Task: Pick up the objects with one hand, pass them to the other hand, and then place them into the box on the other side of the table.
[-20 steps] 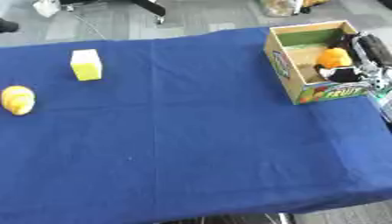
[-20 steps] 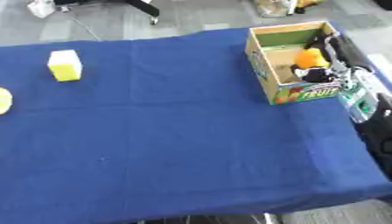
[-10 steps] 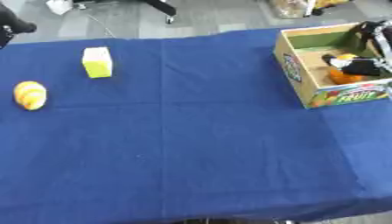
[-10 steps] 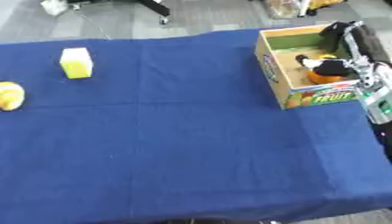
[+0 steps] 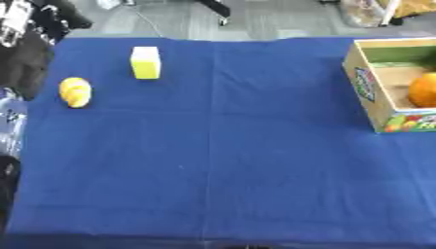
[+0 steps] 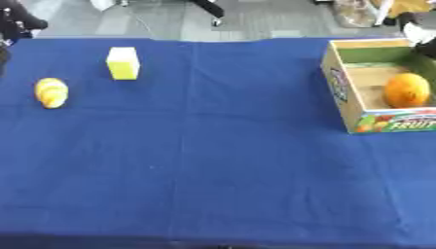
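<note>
An orange (image 6: 406, 90) lies inside the open cardboard fruit box (image 6: 340, 92) at the table's right side, with nothing holding it. A yellow block (image 5: 146, 62) stands upright at the far left. A yellow-orange rounded fruit (image 5: 75, 92) lies nearer me, close to the left edge. My right hand (image 6: 419, 33) shows only as a dark and white part at the box's far right corner, above the orange and apart from it. My left hand (image 5: 30, 29) is a dark shape in the upper left corner, off the table and away from both yellow things.
A blue cloth (image 5: 221, 160) covers the whole table. Grey floor, a chair base (image 5: 213, 6) and a bag (image 6: 357, 12) lie beyond the far edge. The table's front edge runs along the bottom of the views.
My right hand has drawn up and back out of the box, leaving the orange lying inside. The camera has turned to the left, so the whole picture has shifted right.
</note>
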